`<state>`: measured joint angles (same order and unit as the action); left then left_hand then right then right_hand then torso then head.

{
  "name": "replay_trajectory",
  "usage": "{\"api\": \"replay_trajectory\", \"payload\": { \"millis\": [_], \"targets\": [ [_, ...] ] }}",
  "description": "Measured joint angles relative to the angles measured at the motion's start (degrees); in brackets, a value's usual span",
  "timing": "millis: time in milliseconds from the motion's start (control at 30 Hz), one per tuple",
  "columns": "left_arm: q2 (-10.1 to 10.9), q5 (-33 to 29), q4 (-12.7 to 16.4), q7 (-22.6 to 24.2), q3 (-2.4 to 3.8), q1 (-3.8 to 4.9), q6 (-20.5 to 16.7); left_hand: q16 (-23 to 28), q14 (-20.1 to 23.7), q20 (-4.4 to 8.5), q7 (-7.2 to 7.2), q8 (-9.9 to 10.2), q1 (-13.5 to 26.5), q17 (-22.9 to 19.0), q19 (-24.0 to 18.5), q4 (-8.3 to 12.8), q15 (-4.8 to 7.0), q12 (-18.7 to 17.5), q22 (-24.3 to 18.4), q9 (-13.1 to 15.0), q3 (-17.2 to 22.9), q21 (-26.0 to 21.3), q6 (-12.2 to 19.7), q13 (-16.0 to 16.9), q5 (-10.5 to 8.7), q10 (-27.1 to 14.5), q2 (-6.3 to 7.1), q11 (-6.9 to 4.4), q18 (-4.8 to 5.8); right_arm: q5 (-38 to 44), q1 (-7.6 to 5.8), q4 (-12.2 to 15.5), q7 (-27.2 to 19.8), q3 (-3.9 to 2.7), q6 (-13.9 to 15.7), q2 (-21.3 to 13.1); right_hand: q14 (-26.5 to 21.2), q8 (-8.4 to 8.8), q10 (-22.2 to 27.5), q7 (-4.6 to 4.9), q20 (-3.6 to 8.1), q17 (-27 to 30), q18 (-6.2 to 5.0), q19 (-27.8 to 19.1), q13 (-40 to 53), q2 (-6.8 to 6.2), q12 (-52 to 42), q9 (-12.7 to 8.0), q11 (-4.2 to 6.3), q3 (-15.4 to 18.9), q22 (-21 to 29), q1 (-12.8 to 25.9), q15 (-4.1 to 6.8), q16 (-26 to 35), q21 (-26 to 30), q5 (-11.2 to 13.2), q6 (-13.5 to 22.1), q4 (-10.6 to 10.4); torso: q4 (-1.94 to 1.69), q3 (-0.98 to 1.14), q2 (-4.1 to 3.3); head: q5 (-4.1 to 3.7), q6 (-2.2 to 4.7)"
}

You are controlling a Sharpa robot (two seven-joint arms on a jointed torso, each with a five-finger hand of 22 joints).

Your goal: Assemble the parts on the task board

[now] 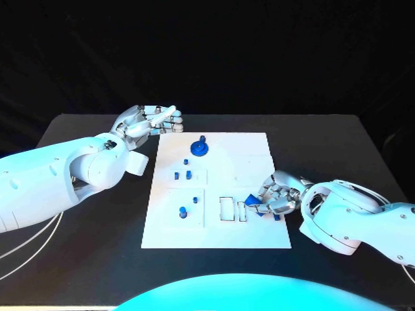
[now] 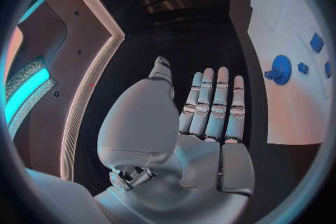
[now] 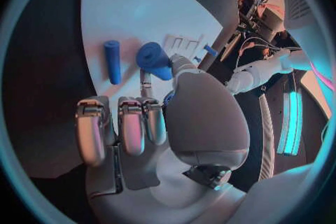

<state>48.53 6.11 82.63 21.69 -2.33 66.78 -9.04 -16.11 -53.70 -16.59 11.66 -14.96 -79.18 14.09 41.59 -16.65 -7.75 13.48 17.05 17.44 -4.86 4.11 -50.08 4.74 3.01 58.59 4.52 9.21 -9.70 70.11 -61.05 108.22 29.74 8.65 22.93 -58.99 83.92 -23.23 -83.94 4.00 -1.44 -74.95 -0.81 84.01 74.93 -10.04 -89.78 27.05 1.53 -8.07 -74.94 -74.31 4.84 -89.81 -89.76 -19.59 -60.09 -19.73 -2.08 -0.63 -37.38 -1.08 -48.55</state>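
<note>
Overhead, head view: the white board [image 1: 217, 191] lies mid-table [image 1: 95, 259], with bare black margins on every side. A round blue gear [image 1: 199, 150] with a stem stands near its far edge; small blue pegs [image 1: 182, 210] sit in recessed pockets nearer the middle. The left hand [image 1: 150, 120] hovers off the board's far left corner, fingers straight and close together, holding nothing. The right hand [image 1: 275, 194] is above the board's near right part, pinching a blue cone [image 1: 252, 199]; its fingers hide the cone's far side.

Left wrist view: the left hand [image 2: 199, 117] is flat and empty over black table; the board [image 2: 294, 67] is cut off by the rim, the gear [image 2: 280, 70] on it.

Right wrist view: the right hand [image 3: 164, 123] grips the cone [image 3: 154, 60] at the fingertips; a loose blue cylinder [image 3: 112, 61] lies just beside on the board [image 3: 140, 5].
</note>
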Motion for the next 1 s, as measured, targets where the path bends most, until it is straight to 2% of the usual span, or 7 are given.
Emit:
{"api": "replay_trajectory", "payload": {
  "millis": [167,400,467,567,667,733,1000],
  "targets": [
    [-0.04,0.00,-0.08,0.00,0.00,-0.01,0.08,0.37,-0.49,0.00,0.00,0.00,-0.86,0.13,0.00,0.07,0.07,0.00,-0.34,-0.09,0.06,0.00,0.00,0.00,0.00,0.00,-0.34,0.00,0.00,-4.88,-1.27,0.61,-1.32,-0.07,1.45,0.09,0.00,0.00,0.00,0.20,0.00,0.00,0.00,0.00,0.00,0.00,0.00,0.00,0.00,-0.48,0.00,0.00,0.00,0.00,0.00,-0.03,-0.20,-0.42,0.00,-0.02,0.00,0.00,0.08],
    [-0.06,0.01,-0.08,0.04,0.00,-0.01,0.19,0.37,-0.89,0.00,0.00,0.00,-1.15,0.21,0.00,-0.10,0.07,0.00,-0.53,-0.11,0.23,0.00,0.00,0.00,0.00,0.00,-0.64,0.00,0.00,-10.63,-1.78,0.81,-2.60,-0.03,2.39,1.46,0.20,0.00,0.00,0.20,-0.01,0.01,0.01,0.00,0.00,0.35,0.00,-0.01,0.00,-0.81,0.01,0.35,0.20,0.00,0.00,0.33,-0.20,-0.74,-0.01,0.01,-0.03,0.20,0.07],
    [-0.08,0.01,-0.08,0.04,0.00,-0.01,0.21,0.37,-0.89,-0.03,0.00,0.00,-1.15,0.29,0.03,-0.09,0.07,0.00,-0.59,-0.15,0.24,0.00,0.00,0.00,0.00,0.00,-0.64,0.00,0.00,-11.61,-1.80,0.59,-2.73,-0.02,2.38,2.23,0.20,0.00,0.00,0.20,0.00,0.01,0.00,0.00,0.00,0.95,0.00,-0.01,-0.01,-0.82,0.01,1.02,0.20,0.00,0.00,0.55,-0.20,-0.74,-0.01,0.01,-0.04,0.30,-0.01],
    [-0.13,0.01,-0.08,0.05,0.00,-0.01,0.25,0.37,-1.08,-0.01,0.00,0.00,-1.59,0.30,0.41,0.06,0.26,0.00,-0.65,-0.15,0.39,0.00,0.00,0.01,0.00,0.20,-0.66,-0.20,-0.01,-12.84,-1.76,-0.01,-2.77,-0.02,2.18,3.64,0.20,-0.01,0.00,0.20,-0.01,0.01,0.00,0.00,0.00,0.95,0.00,0.00,-0.01,-1.37,0.01,3.20,0.20,0.00,0.00,1.06,-0.20,-0.80,-0.04,0.01,-0.07,0.31,-0.07],
    [-0.18,0.01,-0.07,0.05,0.00,-0.02,0.29,0.37,-1.22,0.00,0.00,0.00,-1.59,0.35,0.41,0.06,0.13,0.00,-0.65,-0.15,0.39,0.00,0.00,0.01,0.00,0.20,-0.66,-0.20,0.00,-13.55,-1.48,-0.66,-2.72,-0.01,1.85,4.76,0.21,-1.66,0.00,0.20,-0.01,0.01,0.00,0.00,0.00,0.88,0.00,0.02,-0.01,-1.52,0.01,4.85,0.20,0.00,0.00,1.54,-0.20,-0.79,-0.08,0.04,-0.08,0.31,-0.14],
    [-0.18,0.01,-0.07,0.05,0.00,-0.02,0.31,0.37,-1.28,0.00,0.00,0.00,-1.59,0.36,0.41,0.06,0.06,0.00,-0.67,-0.15,0.38,0.00,0.00,0.01,0.00,0.20,-0.67,-0.20,-0.01,-13.75,-1.29,-0.97,-2.57,0.01,1.60,5.31,0.21,-2.14,0.00,0.20,-0.01,0.01,0.01,0.00,-0.01,0.84,0.00,0.03,-0.01,-1.70,0.02,4.97,0.19,0.00,0.00,1.84,-0.21,-0.65,-0.08,0.04,-0.07,0.36,-0.20],
    [-0.23,0.01,-0.10,0.05,0.00,-0.02,0.65,0.37,-2.13,0.11,0.00,0.00,-1.90,0.75,1.94,0.06,0.28,-0.34,-0.88,-0.33,0.38,0.00,0.00,0.01,0.00,0.20,-0.98,-0.20,0.00,-13.49,-0.97,-1.85,-1.70,0.03,0.60,7.11,0.21,-2.23,0.00,0.19,-0.01,0.02,0.01,0.00,-0.01,0.84,0.00,0.06,-0.02,-1.93,0.02,5.28,0.19,0.00,0.00,1.88,-0.21,-0.42,0.00,0.06,-0.07,0.53,-0.32]
  ]
}}
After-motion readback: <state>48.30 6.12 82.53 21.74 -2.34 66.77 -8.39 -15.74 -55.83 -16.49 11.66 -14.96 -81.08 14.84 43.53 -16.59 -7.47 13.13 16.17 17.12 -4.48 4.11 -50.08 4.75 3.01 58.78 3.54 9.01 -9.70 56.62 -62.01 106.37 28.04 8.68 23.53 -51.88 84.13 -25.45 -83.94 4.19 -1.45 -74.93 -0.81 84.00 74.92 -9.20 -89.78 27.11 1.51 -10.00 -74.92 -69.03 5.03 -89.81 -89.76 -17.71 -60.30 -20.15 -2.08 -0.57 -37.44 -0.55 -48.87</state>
